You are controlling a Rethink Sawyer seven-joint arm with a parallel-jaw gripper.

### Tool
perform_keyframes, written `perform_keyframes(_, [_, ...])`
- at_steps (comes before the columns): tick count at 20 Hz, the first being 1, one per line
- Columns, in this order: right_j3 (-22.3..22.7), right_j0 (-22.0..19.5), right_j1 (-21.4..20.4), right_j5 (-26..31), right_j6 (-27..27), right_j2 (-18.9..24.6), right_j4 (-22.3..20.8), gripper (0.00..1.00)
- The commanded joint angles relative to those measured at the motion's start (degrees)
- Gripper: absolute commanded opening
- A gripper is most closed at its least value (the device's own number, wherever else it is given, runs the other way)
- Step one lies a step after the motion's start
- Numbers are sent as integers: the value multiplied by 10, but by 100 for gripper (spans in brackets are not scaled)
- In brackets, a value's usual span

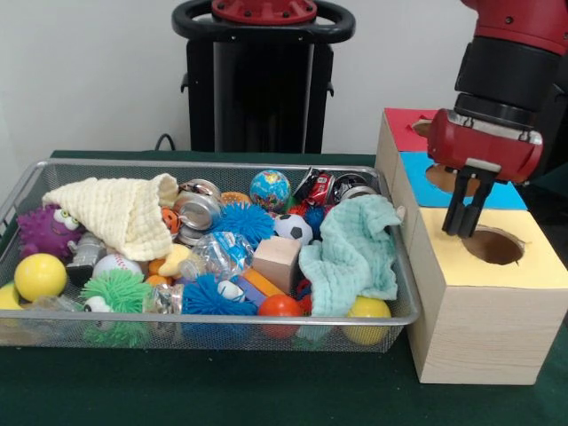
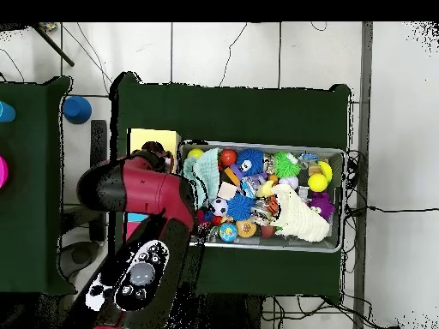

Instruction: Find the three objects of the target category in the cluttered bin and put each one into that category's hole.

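Note:
My gripper [image 1: 467, 222] hangs just above the round hole [image 1: 493, 245] in the yellow top of the wooden box [image 1: 475, 311], at the hole's left rim. Its two black fingers [image 1: 459, 211] stand close together and I see nothing between them. The wire-mesh bin [image 1: 53, 328] to the left holds a jumble: a globe ball [image 1: 271, 189], a soccer ball [image 1: 293, 228], a baseball [image 1: 115, 264], yellow balls [image 1: 40, 276] [image 1: 368, 308], crushed cans [image 1: 197, 211] and spiky blue toys [image 1: 244, 222]. In the overhead view the arm [image 2: 141, 193] hides the gripper.
A cream cloth [image 1: 124, 211] and a mint cloth [image 1: 353, 253] drape over parts of the bin's contents. A wooden block [image 1: 277, 259] lies mid-bin. Behind the yellow section, the box has a blue section [image 1: 417, 169] and a red one [image 1: 404, 124], each with a hole.

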Motion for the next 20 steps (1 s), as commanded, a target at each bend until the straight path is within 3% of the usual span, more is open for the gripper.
perform_keyframes(1, [50,-35,-11,17,62,59,-31,0])
perform_keyframes(8, [115,-81,-118,45,-5,93,-51,0])
perform_keyframes(13, [158,-160,-187,58,-76,156,-79,0])
perform_keyframes(20, [156,-206,-220,96,-73,182,-124,0])
